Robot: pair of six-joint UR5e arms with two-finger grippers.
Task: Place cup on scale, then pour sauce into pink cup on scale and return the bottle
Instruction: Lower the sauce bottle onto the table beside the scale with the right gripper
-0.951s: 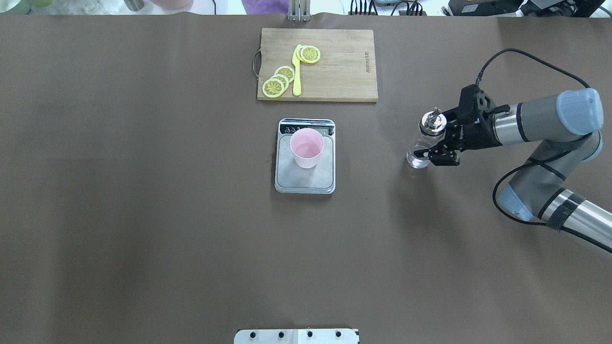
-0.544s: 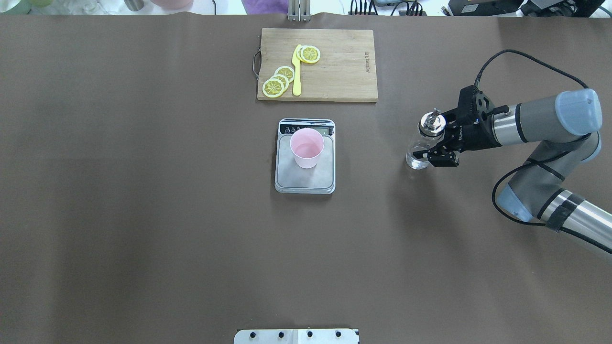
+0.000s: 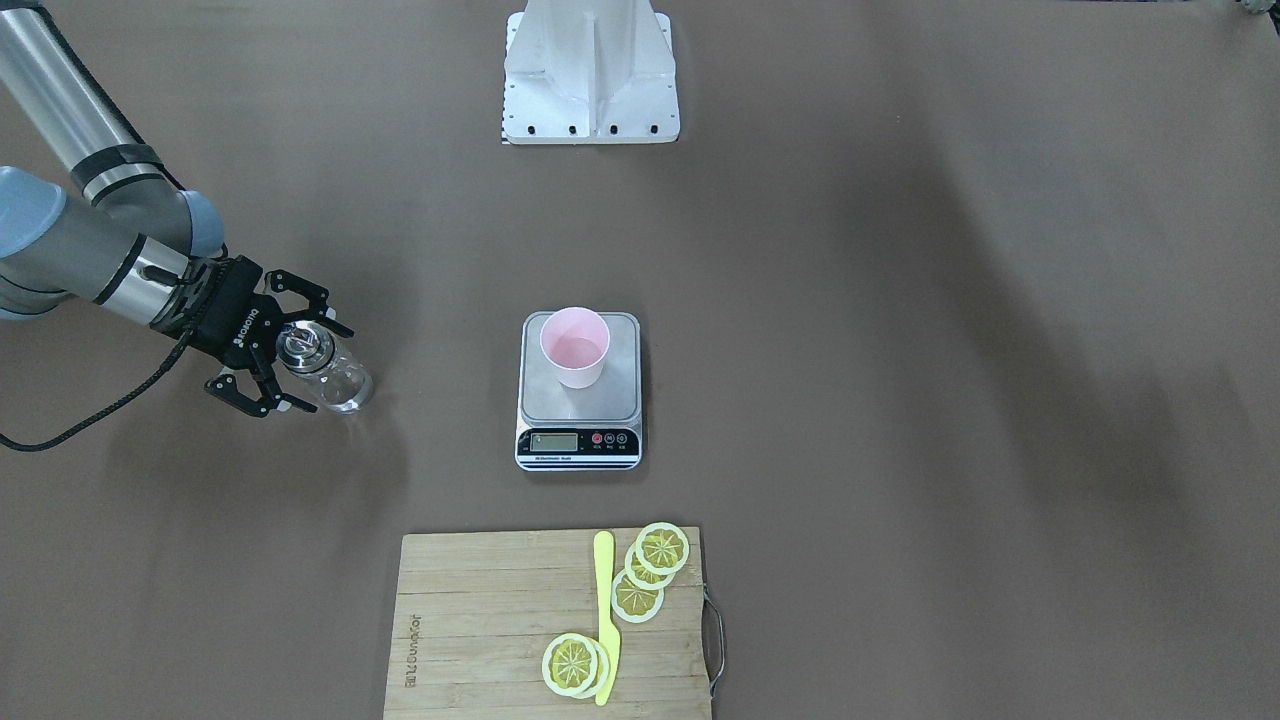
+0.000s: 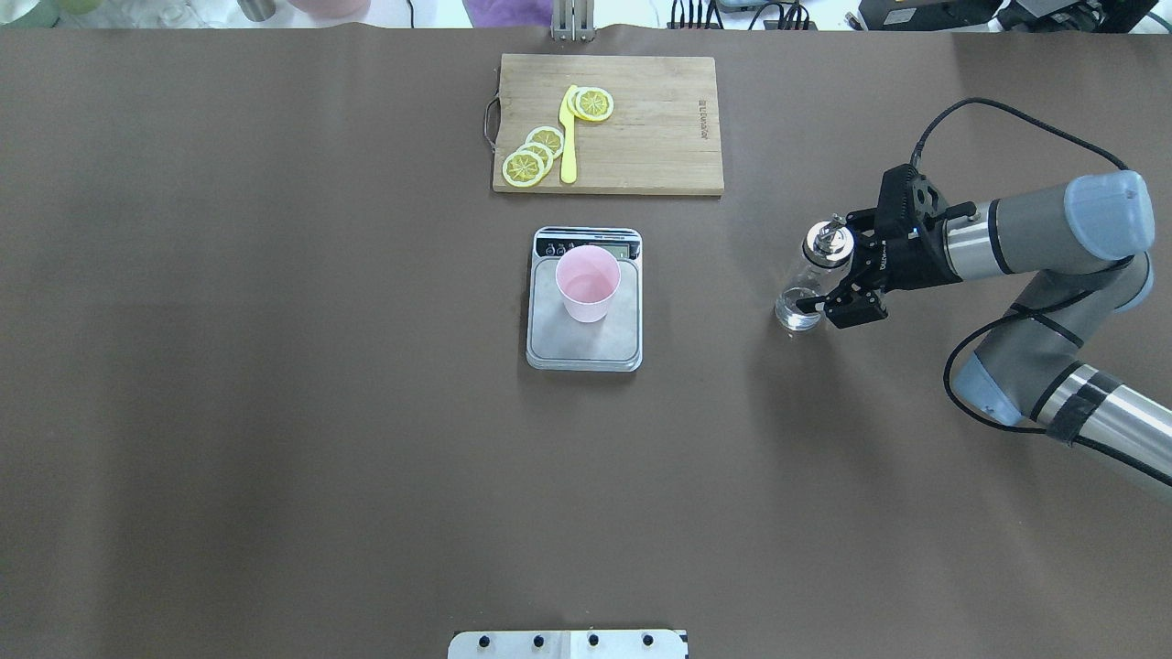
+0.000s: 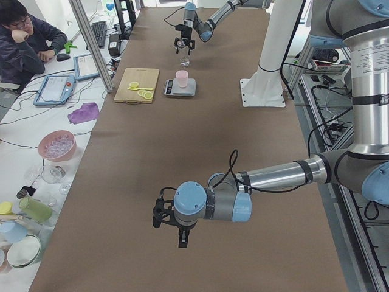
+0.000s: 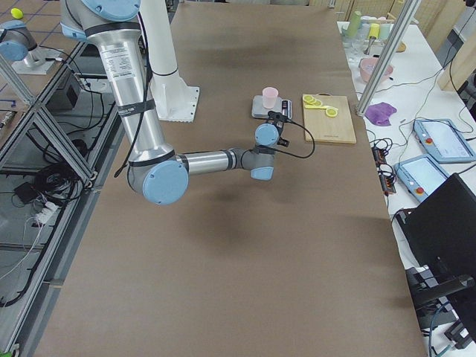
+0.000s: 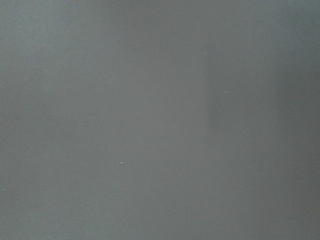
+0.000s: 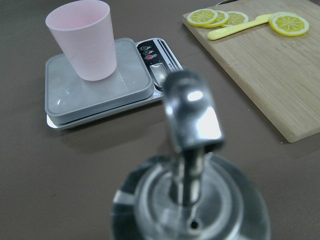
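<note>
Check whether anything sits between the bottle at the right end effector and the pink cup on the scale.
Nothing visible does. Between the bottle, inside the open right end effector, and the cup on the scale lies only bare table. The cutting board sits off that line, farther from the robot.

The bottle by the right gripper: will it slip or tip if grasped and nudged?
Probably slippery: the bottle is smooth clear glass. Likely top-heavy, so tippable: a metal spout cap tops its narrow upright body. The right gripper flanks it open; I'd grasp low.
</note>
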